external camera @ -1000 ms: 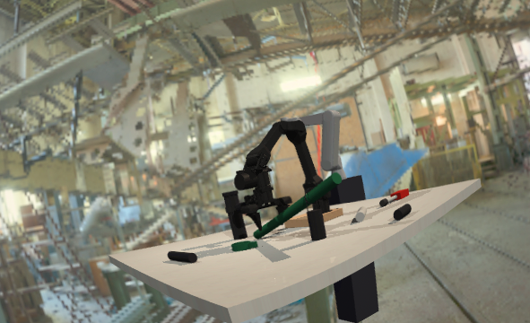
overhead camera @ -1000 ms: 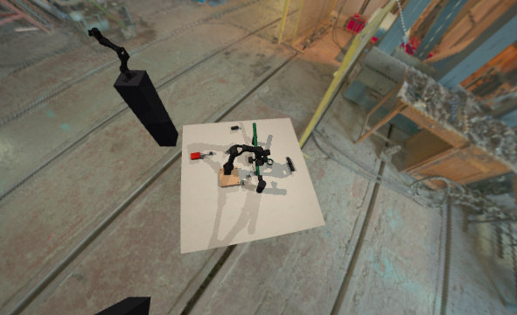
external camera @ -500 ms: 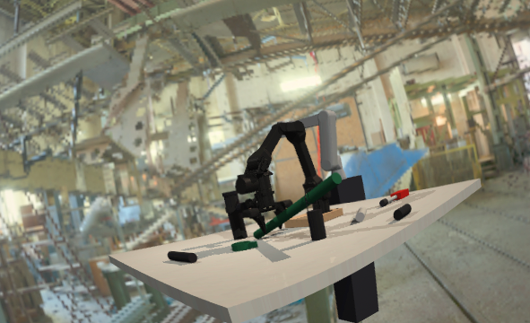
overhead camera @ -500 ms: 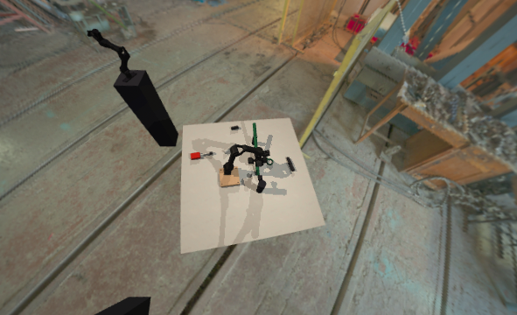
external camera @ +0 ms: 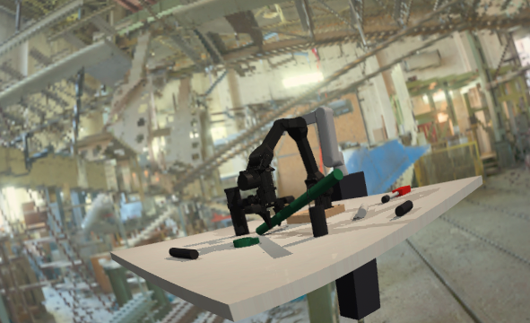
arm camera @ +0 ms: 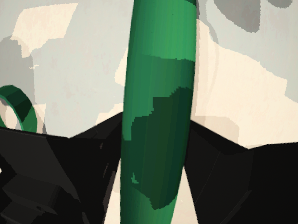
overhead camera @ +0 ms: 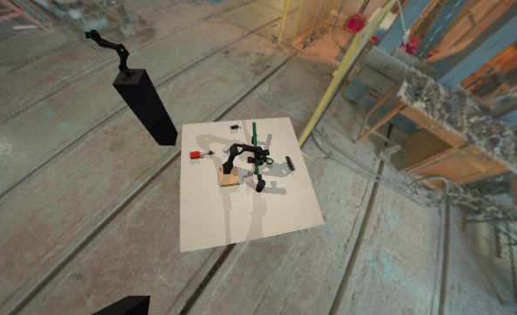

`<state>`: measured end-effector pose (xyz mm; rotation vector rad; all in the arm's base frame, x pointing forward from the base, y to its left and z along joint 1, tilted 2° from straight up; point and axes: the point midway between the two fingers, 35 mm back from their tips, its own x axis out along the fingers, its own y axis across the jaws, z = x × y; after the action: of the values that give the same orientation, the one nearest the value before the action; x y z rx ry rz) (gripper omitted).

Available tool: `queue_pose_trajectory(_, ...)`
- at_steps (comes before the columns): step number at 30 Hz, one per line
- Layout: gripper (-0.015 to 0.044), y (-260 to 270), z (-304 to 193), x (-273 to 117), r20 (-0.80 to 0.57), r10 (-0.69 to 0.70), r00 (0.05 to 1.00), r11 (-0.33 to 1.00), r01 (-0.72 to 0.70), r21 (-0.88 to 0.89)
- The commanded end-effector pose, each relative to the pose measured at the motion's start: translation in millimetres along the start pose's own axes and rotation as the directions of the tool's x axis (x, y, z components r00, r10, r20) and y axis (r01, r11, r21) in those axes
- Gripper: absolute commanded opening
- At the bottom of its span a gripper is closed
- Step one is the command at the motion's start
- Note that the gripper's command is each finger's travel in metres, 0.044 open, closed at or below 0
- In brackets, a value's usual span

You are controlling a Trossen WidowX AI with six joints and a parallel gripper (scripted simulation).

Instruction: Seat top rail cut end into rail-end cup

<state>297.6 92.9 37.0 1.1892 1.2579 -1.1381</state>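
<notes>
The green top rail [overhead camera: 255,131] [external camera: 309,197] [arm camera: 160,45] slants in the exterior view, its far end high past the short black post [external camera: 318,222] and its other end low near the table top. The loop cap is dark and hard to make out where the rail crosses this post. My gripper [overhead camera: 257,160] [external camera: 271,221] [arm camera: 152,120] is shut on the rail, one finger on each side. The big black post [overhead camera: 261,185] [external camera: 238,211] stands beyond the low end. The rail's cut end, cup and band are too dark or hidden to tell whether they touch.
A green ring [overhead camera: 269,161] [external camera: 247,242] [arm camera: 25,107] lies beside the rail's low end. Black cylinders [overhead camera: 289,164] [external camera: 184,253] lie on the table [overhead camera: 206,219] [external camera: 291,283]. A red-handled tool [overhead camera: 195,155] [external camera: 402,191] lies farther off. My arm stands on a wooden base [overhead camera: 228,179].
</notes>
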Motion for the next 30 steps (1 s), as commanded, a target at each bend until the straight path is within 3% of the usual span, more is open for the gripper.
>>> queue_pose_trajectory(1,0.0,1,0,-5,0.004,0.003,1.0,1.0,-0.003,0.003)
queue_pose_trajectory(20,0.0,3,26,-80,0.273,0.001,0.962,1.0,0.001,-0.009)
queue_pose_trajectory(30,0.0,2,24,-75,0.263,-0.007,0.965,1.0,0.01,-0.008)
